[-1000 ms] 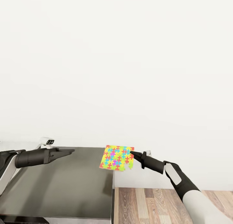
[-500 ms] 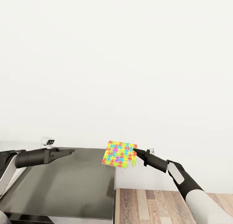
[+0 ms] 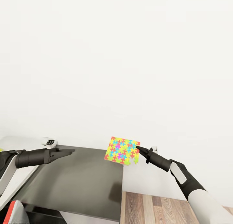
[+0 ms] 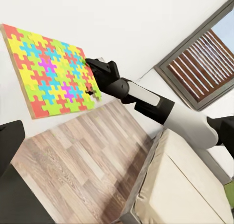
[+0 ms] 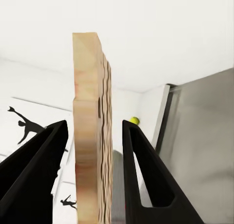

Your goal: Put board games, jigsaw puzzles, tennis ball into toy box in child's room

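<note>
My right gripper (image 3: 138, 148) is shut on the edge of a jigsaw puzzle (image 3: 122, 150), a thin sheet of bright red, yellow, green, blue and pink pieces. It holds the sheet upright in the air above the corner of a dark grey surface (image 3: 74, 182). In the right wrist view the puzzle's wooden edge (image 5: 90, 136) stands between the two fingers. A small yellow-green tennis ball (image 5: 134, 120) lies far beyond it. My left gripper (image 3: 69, 151) hovers open over the dark surface with nothing in it. The left wrist view looks at the puzzle (image 4: 51, 70). The toy box is out of view.
A white wall fills the space ahead. Wood plank floor (image 3: 161, 207) lies right of the dark surface. The cream bed (image 4: 190, 185) and a dark-framed window (image 4: 200, 63) are behind my right arm. Black silhouette pictures (image 5: 22, 119) hang on a wall. A red and grey object (image 3: 16, 211) sits at the lower left.
The whole head view has shifted, so the camera has moved. My right gripper has lifted the puzzle a little higher. A red and grey object has come into view at the lower left.
</note>
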